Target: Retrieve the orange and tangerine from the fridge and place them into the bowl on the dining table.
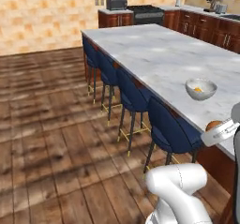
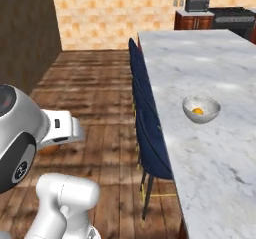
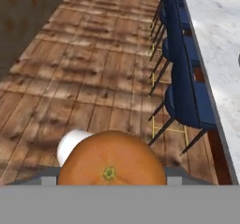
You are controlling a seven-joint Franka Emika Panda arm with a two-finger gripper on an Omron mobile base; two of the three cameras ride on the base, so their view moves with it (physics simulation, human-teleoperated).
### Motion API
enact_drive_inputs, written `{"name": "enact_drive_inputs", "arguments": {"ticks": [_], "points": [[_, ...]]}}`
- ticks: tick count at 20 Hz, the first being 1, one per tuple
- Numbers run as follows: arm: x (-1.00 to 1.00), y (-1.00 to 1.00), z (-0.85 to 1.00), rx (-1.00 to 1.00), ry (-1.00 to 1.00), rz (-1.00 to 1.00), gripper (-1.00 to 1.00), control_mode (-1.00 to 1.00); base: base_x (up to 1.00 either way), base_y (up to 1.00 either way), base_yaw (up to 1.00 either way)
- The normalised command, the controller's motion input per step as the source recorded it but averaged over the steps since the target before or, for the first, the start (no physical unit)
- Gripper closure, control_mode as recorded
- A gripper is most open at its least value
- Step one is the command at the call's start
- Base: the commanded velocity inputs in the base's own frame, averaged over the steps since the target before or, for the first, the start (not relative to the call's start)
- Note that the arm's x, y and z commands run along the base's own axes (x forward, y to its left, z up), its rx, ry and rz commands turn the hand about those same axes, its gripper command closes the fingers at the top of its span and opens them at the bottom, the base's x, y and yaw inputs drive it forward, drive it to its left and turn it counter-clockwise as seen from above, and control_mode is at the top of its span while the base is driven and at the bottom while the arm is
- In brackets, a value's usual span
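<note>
Left base view: the bowl (image 1: 201,89) sits on the marble desk (image 1: 154,54) near its chair-side edge, with an orange fruit (image 1: 198,89) inside; another orange (image 1: 213,124) peeks beside the white hand.

Right base view: the bowl (image 2: 201,109) is well apart from the arm, which is over the wooden floor (image 2: 95,93).

Hand view: the pincer (image 3: 110,180) pinches the orange (image 3: 111,160); blue chairs (image 3: 185,92) line the desk.

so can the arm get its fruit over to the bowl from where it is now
Probably yes. The bowl sits near the dining table edge, open above, one orange fruit inside. The tool holds its fruit beside that edge; nothing stands between.
</note>
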Motion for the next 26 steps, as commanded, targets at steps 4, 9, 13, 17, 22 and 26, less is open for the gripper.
{"name": "enact_drive_inputs", "arguments": {"ticks": [4, 9, 13, 17, 22, 26], "points": [[0.00, 0.00, 0.00, 0.00, 0.00, 0.00, 1.00, 1.00, 0.71, 0.36, -0.66], [0.00, 0.00, 0.00, 0.00, 0.00, 0.00, 1.00, 1.00, 0.56, 0.43, -0.69], [0.00, 0.00, 0.00, 0.00, 0.00, 0.00, 1.00, 1.00, 0.47, 0.66, -0.69], [0.00, 0.00, 0.00, 0.00, 0.00, 0.00, 1.00, 1.00, 0.43, 0.79, -0.69], [0.00, 0.00, 0.00, 0.00, 0.00, 0.00, 1.00, 1.00, 0.39, 0.95, -0.65], [0.00, 0.00, 0.00, 0.00, 0.00, 0.00, 1.00, 1.00, 0.41, 0.98, -0.63]]}}
